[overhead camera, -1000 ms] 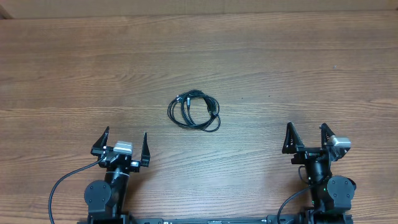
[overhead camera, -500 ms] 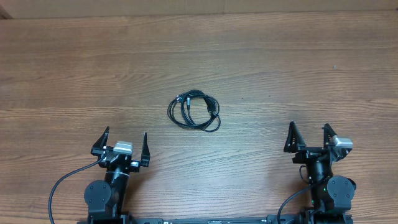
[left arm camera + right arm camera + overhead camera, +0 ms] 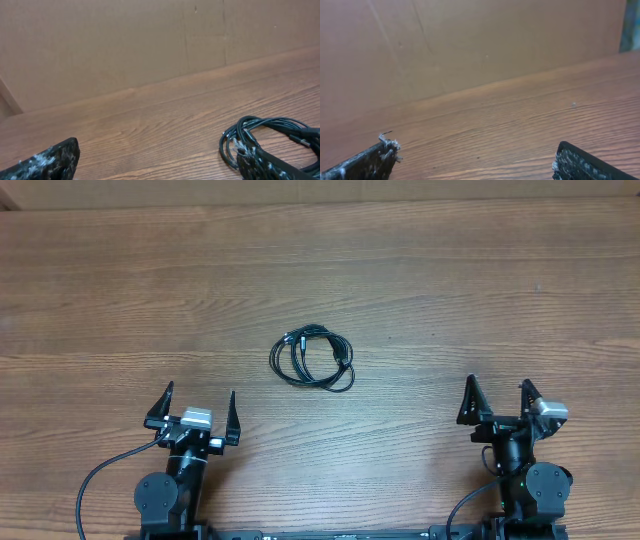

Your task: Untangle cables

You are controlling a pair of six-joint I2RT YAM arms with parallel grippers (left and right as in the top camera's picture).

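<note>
The cables [image 3: 312, 358], coiled on the bench [image 3: 470, 280] ahead of the left end effector [image 3: 194, 408] and right end effector [image 3: 495, 400], both released and empty, look light and limp, best pinched at an outer loop.

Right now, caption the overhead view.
Coiled thin black cables lie on brown wooden table, apart from open left gripper and open right gripper.

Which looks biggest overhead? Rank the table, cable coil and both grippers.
1. the table, by far.
2. left gripper, right gripper and cable coil: all look about alike. The grippers sit nearer the camera, so no ranking.
</note>
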